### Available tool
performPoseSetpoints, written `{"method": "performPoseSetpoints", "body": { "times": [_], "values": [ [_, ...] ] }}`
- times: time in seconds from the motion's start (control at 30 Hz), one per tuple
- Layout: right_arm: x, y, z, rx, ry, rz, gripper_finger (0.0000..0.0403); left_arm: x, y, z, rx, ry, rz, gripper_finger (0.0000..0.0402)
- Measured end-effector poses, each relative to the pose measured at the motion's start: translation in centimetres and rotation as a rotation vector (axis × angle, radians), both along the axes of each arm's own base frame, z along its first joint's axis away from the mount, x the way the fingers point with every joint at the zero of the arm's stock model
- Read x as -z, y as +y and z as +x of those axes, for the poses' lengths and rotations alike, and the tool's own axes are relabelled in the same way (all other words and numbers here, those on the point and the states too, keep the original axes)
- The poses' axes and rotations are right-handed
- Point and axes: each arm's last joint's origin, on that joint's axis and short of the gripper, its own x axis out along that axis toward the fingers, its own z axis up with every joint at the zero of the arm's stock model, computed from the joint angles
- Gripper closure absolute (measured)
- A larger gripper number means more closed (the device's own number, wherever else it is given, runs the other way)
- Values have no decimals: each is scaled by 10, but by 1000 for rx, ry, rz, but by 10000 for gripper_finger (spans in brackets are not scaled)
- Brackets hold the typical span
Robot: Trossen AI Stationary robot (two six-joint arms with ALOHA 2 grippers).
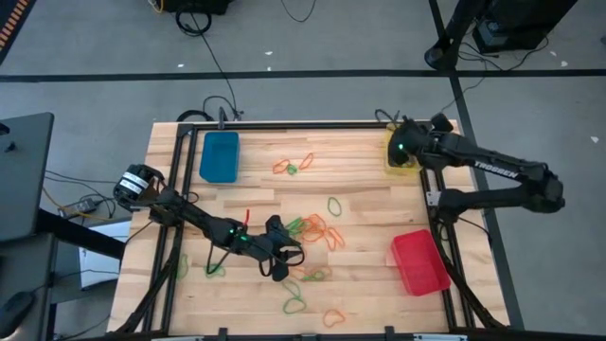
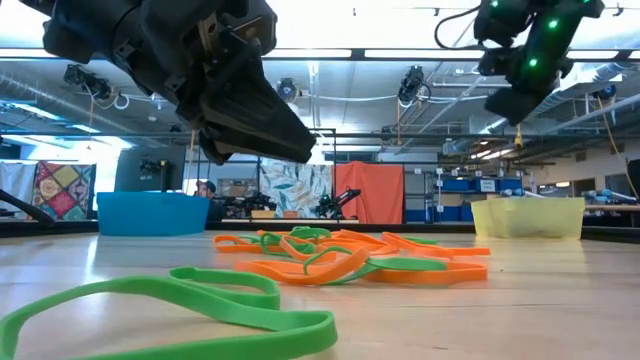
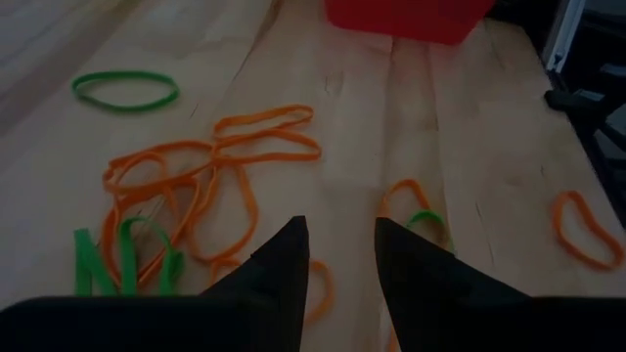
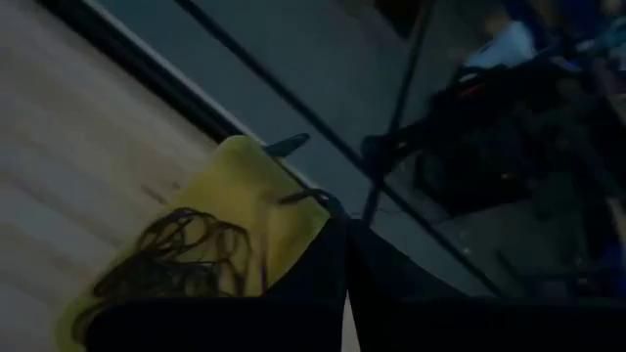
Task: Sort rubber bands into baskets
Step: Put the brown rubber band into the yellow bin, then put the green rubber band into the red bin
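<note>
The wooden desk [image 1: 284, 204] carries everything, with the two dark arms reaching in from its sides. The left arm stretches across the near half, and the left gripper [image 1: 284, 258] hangs low over the scattered loops; in its wrist view its jaws stand spread with bare wood between them and nothing held. The right arm reaches to the far corner on its own side, where the right gripper [image 1: 401, 150] hovers above the yellow basket [image 1: 400, 161]; its jaws are pressed together, and the pictures show nothing pinched between them. Inside the yellow basket, just below those jaws in the right wrist view, lies a tangle of dark bands [image 4: 181, 249]. The red basket [image 1: 418, 261] sits well ahead of the left jaws, near the desk's edge on the right arm's side, and the blue basket [image 1: 220, 156] stands at the far corner on the left arm's side, well apart from both grippers. The rubber bands lie loose on the wood: a cluster of orange bands [image 1: 322, 229] mixed with green just beside the left jaws, a single green band [image 1: 335, 205] a little farther out, another small orange and green group [image 1: 294, 166] toward the far edge between the blue and yellow baskets, and a few more loops [image 1: 295, 301] near the front edge.
</note>
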Motion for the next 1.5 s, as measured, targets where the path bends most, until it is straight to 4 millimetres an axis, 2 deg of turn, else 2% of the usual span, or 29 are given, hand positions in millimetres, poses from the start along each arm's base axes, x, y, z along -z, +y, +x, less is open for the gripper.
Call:
{"method": "performPoseSetpoints", "body": {
  "times": [0.17,0.37,0.53,0.67,0.8,0.93,1.03,1.23,1.37,1.5],
  "values": [
    [0,-17,-2,-41,-105,118,355,2,0,-1,-16,23,-17,277],
    [9,-30,-11,46,-119,168,298,3,0,-2,-20,29,-21,277],
    [25,-34,-17,99,-86,171,261,3,1,-2,-20,37,-18,277],
    [36,-34,-16,79,-79,178,244,3,1,-2,-22,37,-21,277],
    [44,-31,-14,0,-127,275,239,3,1,-2,-22,37,-21,277],
    [50,-20,0,-259,-298,528,240,3,1,-2,-22,37,-21,277],
    [53,-7,16,-466,-419,631,241,3,1,-2,-30,35,-17,277],
    [75,28,47,-677,-521,656,242,3,1,-2,-39,32,-12,277],
    [92,49,64,-741,-531,669,242,3,2,-2,-41,31,-11,277],
    [103,60,79,-773,-532,633,242,3,2,-2,-53,28,-3,277]
  ]
}}
